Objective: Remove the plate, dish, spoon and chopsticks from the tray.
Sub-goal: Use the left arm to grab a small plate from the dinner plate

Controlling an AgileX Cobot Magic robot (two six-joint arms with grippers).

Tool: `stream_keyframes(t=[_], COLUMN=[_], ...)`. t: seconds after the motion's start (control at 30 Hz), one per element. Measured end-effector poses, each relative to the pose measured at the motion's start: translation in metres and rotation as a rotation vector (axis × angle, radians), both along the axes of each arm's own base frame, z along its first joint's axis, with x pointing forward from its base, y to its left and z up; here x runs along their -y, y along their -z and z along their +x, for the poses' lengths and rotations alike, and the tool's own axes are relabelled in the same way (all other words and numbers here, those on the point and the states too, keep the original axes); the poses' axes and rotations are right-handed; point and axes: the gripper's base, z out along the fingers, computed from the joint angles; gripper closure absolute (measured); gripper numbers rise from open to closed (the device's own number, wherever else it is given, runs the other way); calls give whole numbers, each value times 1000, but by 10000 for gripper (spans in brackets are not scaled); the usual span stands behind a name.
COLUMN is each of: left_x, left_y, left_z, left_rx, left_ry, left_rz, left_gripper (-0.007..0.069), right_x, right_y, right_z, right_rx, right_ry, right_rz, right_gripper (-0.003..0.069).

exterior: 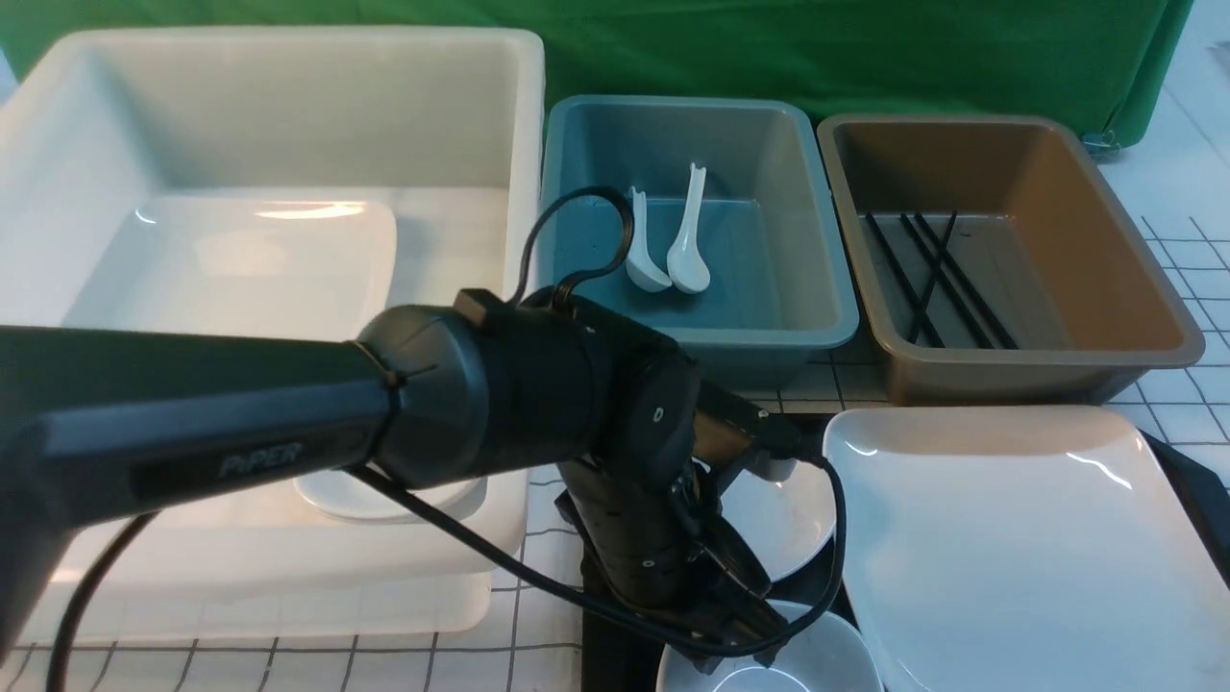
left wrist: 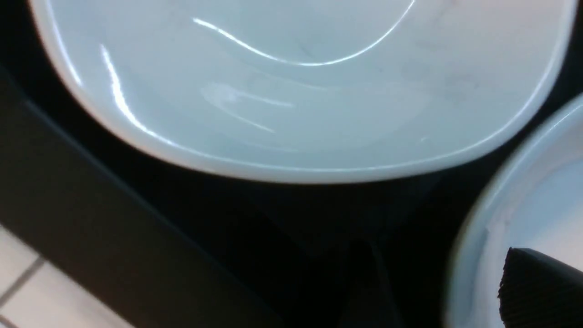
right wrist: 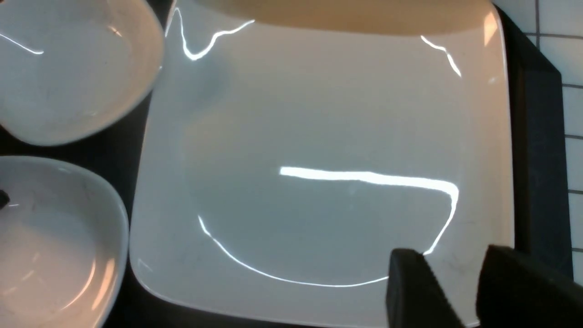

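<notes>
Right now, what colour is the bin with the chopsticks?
The bin is brown; front view shows it best.

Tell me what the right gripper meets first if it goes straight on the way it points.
Most likely the big plate, near its edge; the right gripper points down at it, gap unclear.

Plate [exterior: 1019, 557] is glossy white, tray [exterior: 1192, 490] black. There's a white bin [exterior: 288, 115], teal bin [exterior: 769, 221], brown bin [exterior: 1086, 221], green backdrop [exterior: 769, 48], and the white surface [exterior: 1196, 399] has dark grid lines.
</notes>
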Motion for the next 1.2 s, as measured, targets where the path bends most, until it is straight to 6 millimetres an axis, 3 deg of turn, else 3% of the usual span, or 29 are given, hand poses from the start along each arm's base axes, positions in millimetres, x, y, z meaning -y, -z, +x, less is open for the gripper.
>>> stream_keyframes(t=[0.47,0.57,0.7,0.8,0.93,1.07,1.1,1.13,1.2], left_x=[6,7,7,7,3,-4,-4,-9,-13], left_y=[13,15,16,13,-1,-36,-36,-57,-73], left_z=[-1,0,0,-3,-9,-18,-18,-23,-26], left_rx=[-51,-63,-82,-116,-145,-114,-115,-75,-47], left_ry=[4,-23,-50,-73,-66,-57,-57,-49,-45], left_rz=[-17,-13,-13,-16,-14,-67,-66,-99,-129], left_gripper=[255,296,440,468,522,601,602,608,610], right_x=[0,0,0,0,0,0,0,0,0], right_y=[0,0,0,0,0,0,0,0,0], right_z=[0,0,0,0,0,0,0,0,0], right_rx=[-1,-1,-1,-1,-2,-2,-2,-2,-2], right_ry=[0,0,0,0,0,1,1,1,1], right_rz=[4,4,4,5,5,7,7,7,7], right_gripper=[420,420,420,420,420,420,420,420,420])
